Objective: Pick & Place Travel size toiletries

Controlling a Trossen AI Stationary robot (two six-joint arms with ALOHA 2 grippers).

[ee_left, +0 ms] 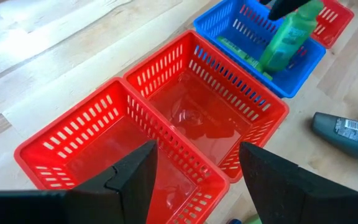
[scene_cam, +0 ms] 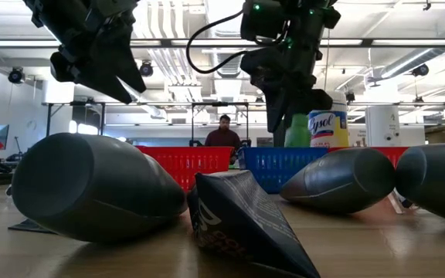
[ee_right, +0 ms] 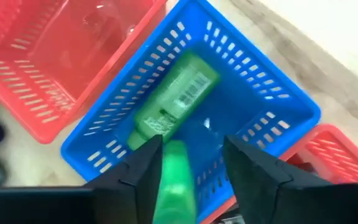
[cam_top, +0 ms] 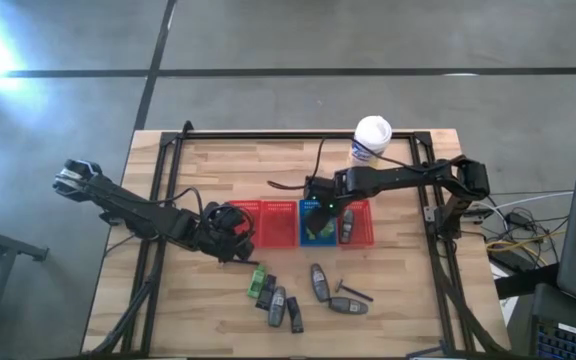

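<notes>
My right gripper (cam_top: 320, 212) hangs over the blue basket (ee_right: 272, 93), letting go of a bright green bottle (ee_left: 288, 37). A second green bottle (ee_right: 173, 99) lies flat on that basket's floor. My left gripper (ee_left: 197, 155) is open and holds nothing, above the near edge of the two red baskets (ee_left: 166, 106). On the near table lie another green bottle (cam_top: 256, 280), several dark grey tubes (cam_top: 318, 280) and a thin black stick (cam_top: 354, 293). One grey tube (cam_top: 347, 228) lies in the red basket on the right. My right gripper opens at the green bottle, its two fingers apart at the bottle's upper end (ee_left: 303, 11), coming from above and pointing down. The bottle is nearly upright below the fingers (scene_cam: 288, 93). Its lower end (ee_left: 272, 62) reaches into the blue basket; whether it touches the floor I cannot tell.
A white tub with a yellow label (cam_top: 371, 140) stands beyond the baskets near the far edge. The baskets sit in a row across the table's middle. A black frame (cam_top: 168, 160) runs around the table. A person (scene_cam: 223, 133) shows in the room behind.
</notes>
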